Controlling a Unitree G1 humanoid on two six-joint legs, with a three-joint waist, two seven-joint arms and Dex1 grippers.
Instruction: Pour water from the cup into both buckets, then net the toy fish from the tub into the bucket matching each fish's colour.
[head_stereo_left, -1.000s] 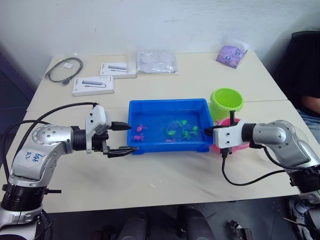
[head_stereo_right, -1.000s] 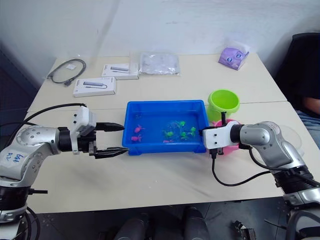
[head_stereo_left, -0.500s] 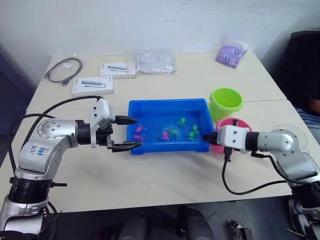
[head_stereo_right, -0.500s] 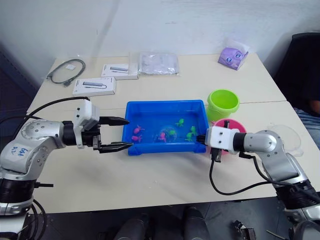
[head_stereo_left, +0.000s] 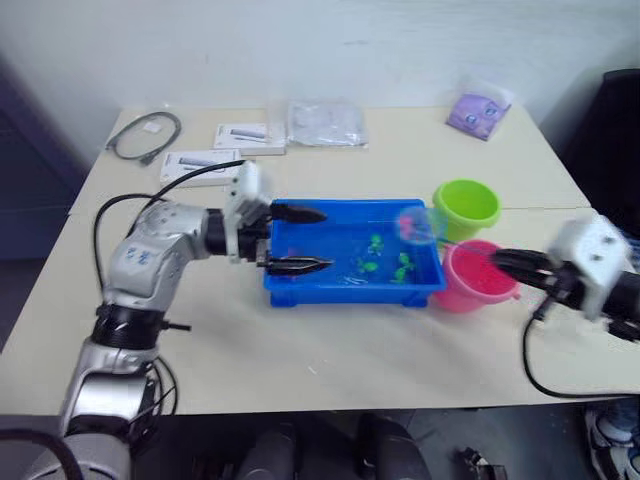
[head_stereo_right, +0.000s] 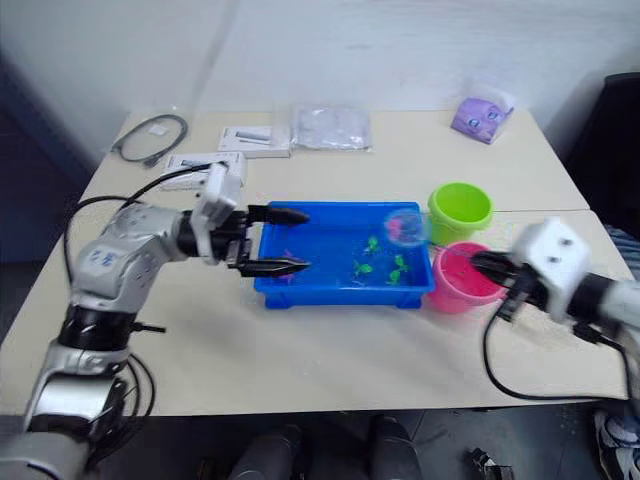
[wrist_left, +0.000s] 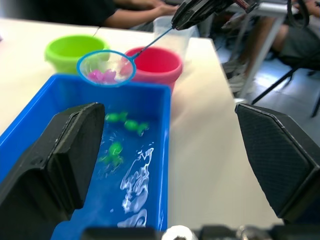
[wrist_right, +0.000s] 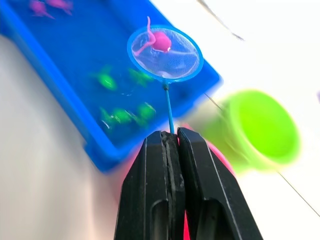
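Light-blue plastic rims the small round mesh net (wrist_right: 164, 53), which hangs above the right end of the shallow bright-blue rectangular plastic tub (head_stereo_left: 300, 289) with a pink toy fish (wrist_right: 161, 41) in it. The right gripper (wrist_right: 170, 140) pinches its thin light-blue stick handle (wrist_right: 169, 110) at the tip. The net looks light and whippy, so a tilt could spill the slippery fish. The left gripper (head_stereo_left: 296, 238) hovers wide apart over the tub's left end. The round pink plastic bucket (head_stereo_left: 471, 276) stands just right of the tub.

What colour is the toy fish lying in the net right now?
Pink; the fish in the net shows best in the right wrist view.
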